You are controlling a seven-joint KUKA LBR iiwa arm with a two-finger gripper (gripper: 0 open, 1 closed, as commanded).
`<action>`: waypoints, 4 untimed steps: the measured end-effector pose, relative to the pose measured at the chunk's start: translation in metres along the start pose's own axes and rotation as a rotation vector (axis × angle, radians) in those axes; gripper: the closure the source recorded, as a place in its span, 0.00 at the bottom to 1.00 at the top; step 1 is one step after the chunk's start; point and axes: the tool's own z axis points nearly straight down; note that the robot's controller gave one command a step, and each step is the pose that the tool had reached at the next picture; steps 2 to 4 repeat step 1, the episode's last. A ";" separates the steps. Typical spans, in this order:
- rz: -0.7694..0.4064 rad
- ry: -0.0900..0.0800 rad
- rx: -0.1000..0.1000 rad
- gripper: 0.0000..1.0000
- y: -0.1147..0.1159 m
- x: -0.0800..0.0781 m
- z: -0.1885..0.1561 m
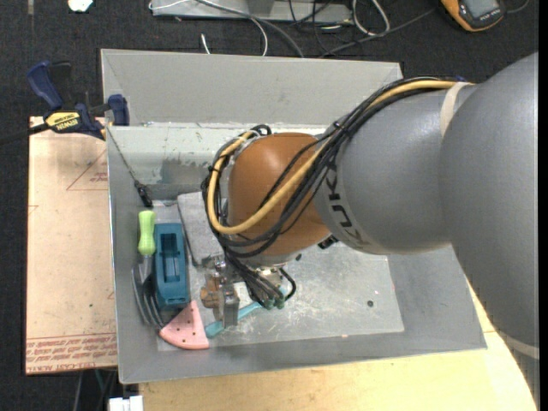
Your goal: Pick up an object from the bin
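Note:
My gripper (223, 296) hangs low over the front left part of the bin, under the arm's orange cover. Just to its front left a pink wedge-shaped piece (186, 331) lies on the bin floor. A thin light-teal stick (241, 313) lies right beside the gripper's tip, touching or nearly touching it. A blue tape-dispenser-like tool (171, 266) lies to the gripper's left, along the left wall. I cannot see anything held in the gripper.
A yellow-green cylinder (146, 232) stands beyond the blue tool by the left wall. Black curved pieces (144, 296) lie between the blue tool and the wall. A small green thing (274, 299) sits just right of the gripper. The arm hides the bin's middle.

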 end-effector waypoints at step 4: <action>0.001 0.004 0.001 1.00 0.000 0.001 -0.032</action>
